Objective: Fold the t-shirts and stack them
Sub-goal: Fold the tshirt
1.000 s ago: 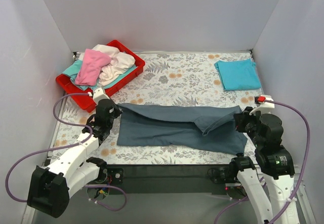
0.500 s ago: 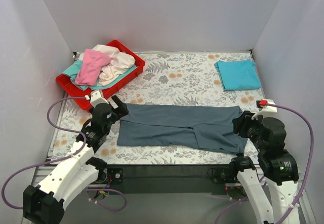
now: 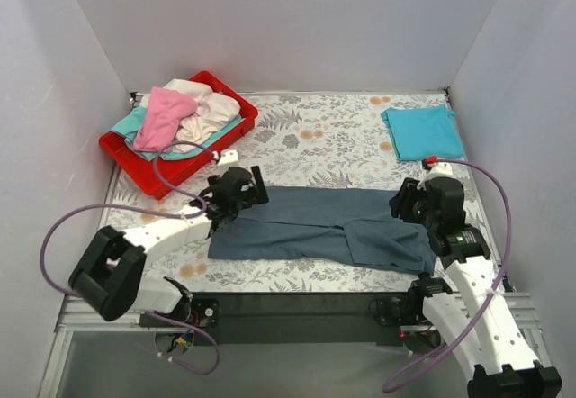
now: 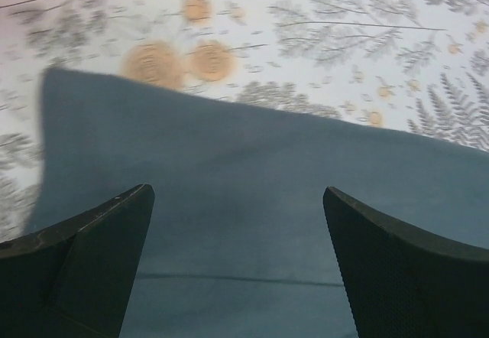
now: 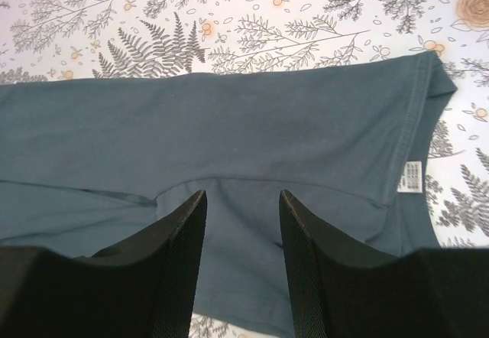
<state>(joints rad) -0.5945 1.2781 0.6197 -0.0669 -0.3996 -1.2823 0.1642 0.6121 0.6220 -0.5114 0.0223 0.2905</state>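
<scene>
A large slate grey-blue t-shirt (image 3: pixel 315 227) lies folded into a long band across the middle of the table. My left gripper (image 3: pixel 247 195) hovers over its left end, jaws wide open with only cloth (image 4: pixel 244 170) below them. Above the right end near the collar, my right gripper (image 3: pixel 405 202) stands partly open and holds nothing. The right wrist view shows the shirt (image 5: pixel 229 124) and its white neck label (image 5: pixel 411 176). A turquoise t-shirt (image 3: pixel 423 132) lies folded at the back right. Pink (image 3: pixel 166 114), cream-white (image 3: pixel 211 110) and teal (image 3: pixel 135 126) t-shirts are heaped in the tray.
The red plastic tray (image 3: pixel 126 159) stands at the back left on the floral table cover (image 3: pixel 324 141). White walls close in the left, right and far sides. Purple cables loop beside both arms, the left one reaching toward the tray.
Both grippers have opened and let go of the grey-blue shirt, whose lifted layer now lies flat. Both arms have moved inward and forward over the shirt's ends.
</scene>
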